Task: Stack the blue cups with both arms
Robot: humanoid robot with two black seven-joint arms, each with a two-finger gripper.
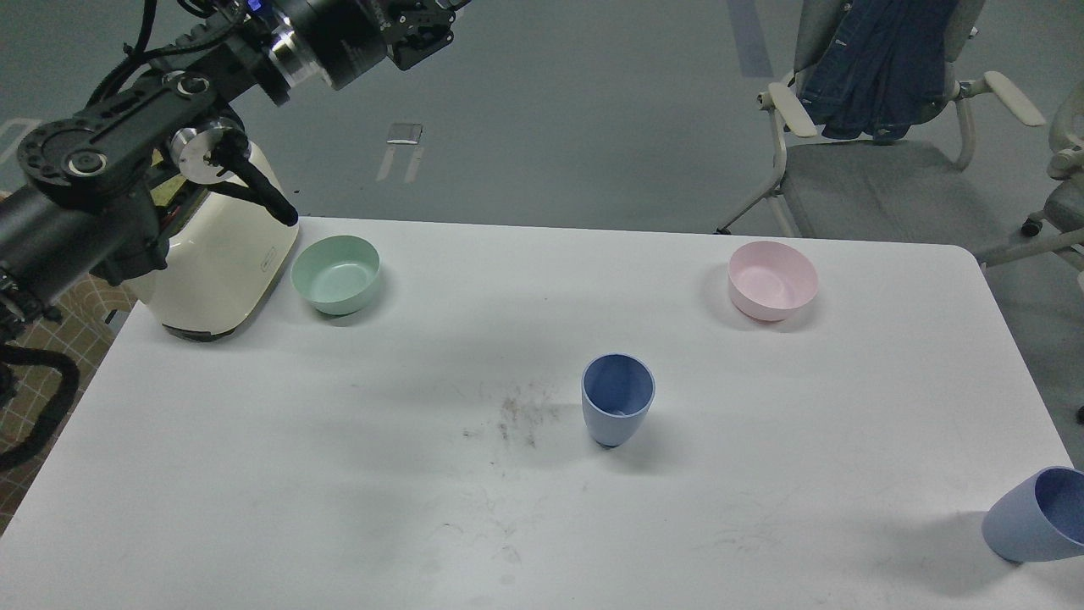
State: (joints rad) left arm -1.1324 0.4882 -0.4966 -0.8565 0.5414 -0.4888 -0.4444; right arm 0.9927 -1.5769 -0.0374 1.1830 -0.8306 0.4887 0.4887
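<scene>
One blue cup stands upright near the middle of the white table. A second blue cup stands at the table's front right corner, partly cut off by the frame edge. My left arm reaches across the top left, high above the table. Its gripper is at the top edge, far up and left of both cups. It is dark and partly cut off, so I cannot tell whether it is open or shut. It holds nothing I can see. My right arm is out of view.
A cream toaster stands at the back left under my left arm, with a mint-green bowl beside it. A pink bowl sits at the back right. A grey chair with a blue jacket stands behind the table.
</scene>
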